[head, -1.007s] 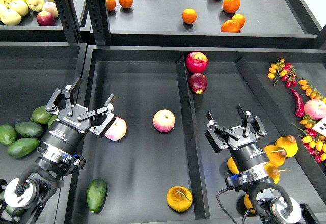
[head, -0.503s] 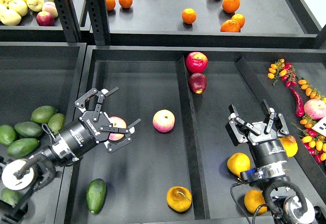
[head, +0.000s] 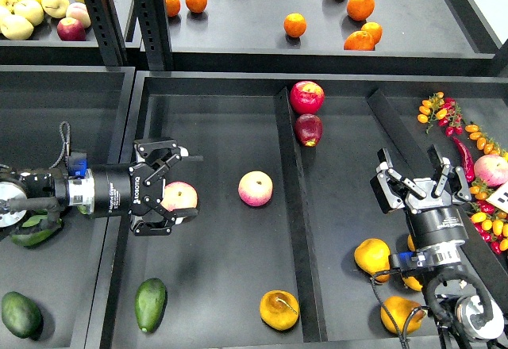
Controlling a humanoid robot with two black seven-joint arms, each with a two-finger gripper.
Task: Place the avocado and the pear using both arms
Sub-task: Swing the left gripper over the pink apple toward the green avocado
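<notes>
The dark green avocado [head: 150,304] lies at the front left of the middle tray [head: 222,285]. The yellow-orange pear [head: 279,309] with its thin brown stem lies at the front of the same tray, right of the avocado. My left gripper [head: 184,188] comes in level from the left. It is open, its fingers above and below a pink-cream fruit [head: 182,197], well behind the avocado. My right gripper [head: 418,176] is open and empty over the right compartment, far right of and behind the pear.
A second pink-cream fruit [head: 255,188] lies mid-tray. Two red apples [head: 306,96] sit against the divider at the back. Yellow-orange fruits [head: 372,255] lie by my right arm. Another avocado [head: 19,313] lies in the left tray. Chillies and small tomatoes [head: 476,139] are at the right. Oranges [head: 294,24] are on the back shelf.
My left arm has swung down to lie level from the left, its gripper now over the pink-cream fruit. My right gripper has moved right and back. Avocado and pear have not moved.
</notes>
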